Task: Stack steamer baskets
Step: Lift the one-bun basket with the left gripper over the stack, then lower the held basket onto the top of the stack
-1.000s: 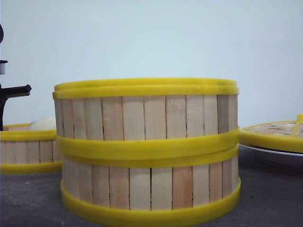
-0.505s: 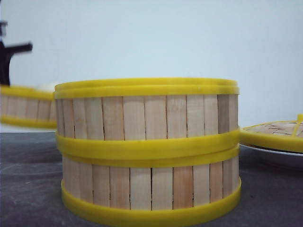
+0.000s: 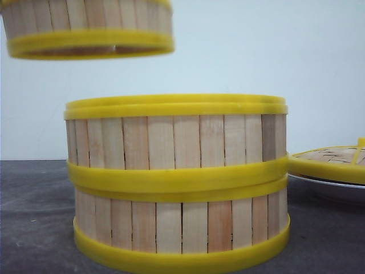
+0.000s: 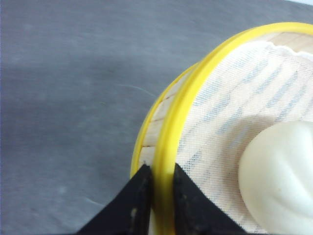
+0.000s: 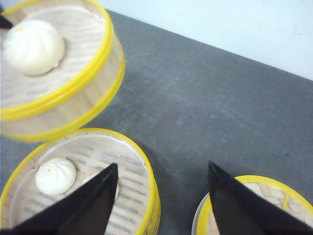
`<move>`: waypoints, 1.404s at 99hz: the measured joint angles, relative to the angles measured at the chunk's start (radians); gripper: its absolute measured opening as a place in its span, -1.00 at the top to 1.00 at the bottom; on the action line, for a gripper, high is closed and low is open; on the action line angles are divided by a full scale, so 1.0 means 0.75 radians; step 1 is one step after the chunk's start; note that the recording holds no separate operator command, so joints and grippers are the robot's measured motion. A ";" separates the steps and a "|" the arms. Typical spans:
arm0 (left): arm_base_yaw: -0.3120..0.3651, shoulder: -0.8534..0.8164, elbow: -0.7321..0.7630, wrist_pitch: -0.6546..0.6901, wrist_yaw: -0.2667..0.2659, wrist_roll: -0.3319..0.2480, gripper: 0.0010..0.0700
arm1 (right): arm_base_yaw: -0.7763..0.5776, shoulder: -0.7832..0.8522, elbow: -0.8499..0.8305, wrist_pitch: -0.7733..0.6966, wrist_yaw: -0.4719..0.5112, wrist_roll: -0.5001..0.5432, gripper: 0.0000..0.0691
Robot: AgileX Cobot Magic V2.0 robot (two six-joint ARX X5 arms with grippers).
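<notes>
Front view shows two steamer baskets stacked [image 3: 177,182] on the dark table [image 3: 34,217], filling the middle of the frame. A third basket [image 3: 88,28] hangs in the air at upper left, clear of the stack and not yet above its centre. To the right, a woven lid [image 3: 328,160] rests on a white plate [image 3: 325,185].

Left wrist view shows the left gripper [image 4: 157,196] pinched closed on the lifted basket's yellow rim, one finger outside the wall, one inside. A white bun [image 4: 276,171] sits on the cloth liner within.

Right wrist view shows the right gripper [image 5: 161,196] spread wide, holding nothing, hovering near the stack, whose top basket holds two small buns [image 5: 55,175].

Risks, as judgement: the grip is on one edge only, so the basket may tilt and the bun roll. If lowered off-centre, its bottom band could catch the stack's top rim and sit crooked or push the stack.

Compared with half a second ago, the carried basket is much higher and further right, and the black arm part seen at far left is gone from view.
</notes>
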 joint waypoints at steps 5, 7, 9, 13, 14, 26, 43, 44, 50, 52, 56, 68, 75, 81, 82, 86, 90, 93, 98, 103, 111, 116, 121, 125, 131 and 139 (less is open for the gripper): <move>-0.028 -0.025 0.000 -0.030 0.020 0.002 0.93 | 0.000 -0.008 0.000 -0.001 0.000 0.000 -0.03; -0.041 -0.032 0.000 -0.042 0.027 0.002 0.93 | 0.000 -0.010 0.000 -0.001 0.000 0.000 -0.03; -0.055 -0.037 0.000 -0.055 0.032 0.002 0.93 | 0.000 -0.013 0.000 -0.002 0.000 0.000 -0.03; -0.087 -0.041 0.000 -0.078 0.039 0.003 0.93 | 0.000 -0.016 0.000 -0.006 0.000 0.000 -0.03; -0.097 -0.041 0.000 -0.082 0.041 0.003 0.93 | 0.000 -0.017 0.000 -0.009 0.000 0.000 -0.03; -0.216 -0.022 0.000 -0.105 0.040 0.015 0.93 | 0.000 -0.020 0.000 -0.047 -0.001 0.000 -0.03; -0.382 0.028 0.000 -0.093 -0.015 0.018 0.93 | 0.000 -0.026 0.000 -0.079 0.000 0.001 -0.03; -0.390 0.032 0.000 -0.093 -0.020 0.018 0.93 | 0.000 -0.027 0.000 -0.079 0.000 0.001 -0.03; -0.434 0.059 0.000 -0.094 -0.053 0.019 0.93 | 0.000 -0.035 0.000 -0.082 -0.001 0.001 -0.03; -0.445 0.068 0.000 -0.095 -0.062 0.019 0.93 | 0.000 -0.036 0.000 -0.082 -0.001 0.001 -0.03; -0.466 0.086 0.000 -0.095 -0.079 0.019 0.93 | 0.000 -0.042 0.000 -0.083 -0.001 0.001 -0.03; -0.514 0.139 0.000 -0.091 -0.142 0.019 0.93 | 0.000 -0.052 0.000 -0.085 0.000 0.001 -0.03; -0.532 0.162 0.000 -0.085 -0.159 0.020 0.93 | 0.000 -0.059 0.000 -0.086 0.000 0.001 -0.03; -0.540 0.178 0.000 -0.078 -0.160 0.020 0.93 | 0.000 -0.064 0.000 -0.089 -0.001 0.001 -0.03; -0.541 0.180 0.000 -0.076 -0.160 0.020 0.93 | 0.000 -0.065 0.000 -0.089 0.000 0.001 -0.03; -0.545 0.189 0.000 -0.066 -0.164 0.020 0.93 | 0.000 -0.067 0.000 -0.089 0.000 0.001 -0.03; -0.550 0.197 0.000 -0.054 -0.170 0.020 0.93 | 0.000 -0.069 0.000 -0.090 0.000 0.001 -0.03; -0.551 0.205 0.000 -0.049 -0.174 0.020 0.93 | 0.000 -0.070 0.000 -0.090 0.000 0.001 -0.03; -0.553 0.217 0.000 -0.045 -0.177 0.020 0.93 | 0.000 -0.070 0.000 -0.090 0.000 0.001 -0.03; -0.553 0.228 0.000 -0.045 -0.178 0.020 0.93 | 0.000 -0.070 0.000 -0.090 0.000 0.001 -0.03; -0.553 0.241 0.000 -0.046 -0.181 0.020 0.93 | 0.000 -0.070 0.000 -0.090 0.001 0.001 -0.03; -0.553 0.245 0.000 -0.046 -0.181 0.021 0.93 | 0.000 -0.070 0.000 -0.090 0.001 0.001 -0.03; -0.553 0.250 0.000 -0.045 -0.180 0.021 0.93 | 0.000 -0.070 0.000 -0.090 0.004 0.001 -0.03; -0.554 0.256 0.000 -0.045 -0.180 0.021 0.93 | 0.000 -0.070 0.000 -0.090 0.005 0.001 -0.03; -0.554 0.267 0.000 -0.045 -0.180 0.021 0.93 | 0.000 -0.070 0.000 -0.089 0.005 0.001 -0.03; -0.557 0.282 0.000 -0.045 -0.179 0.021 0.93 | 0.000 -0.070 0.000 -0.088 0.005 0.001 -0.03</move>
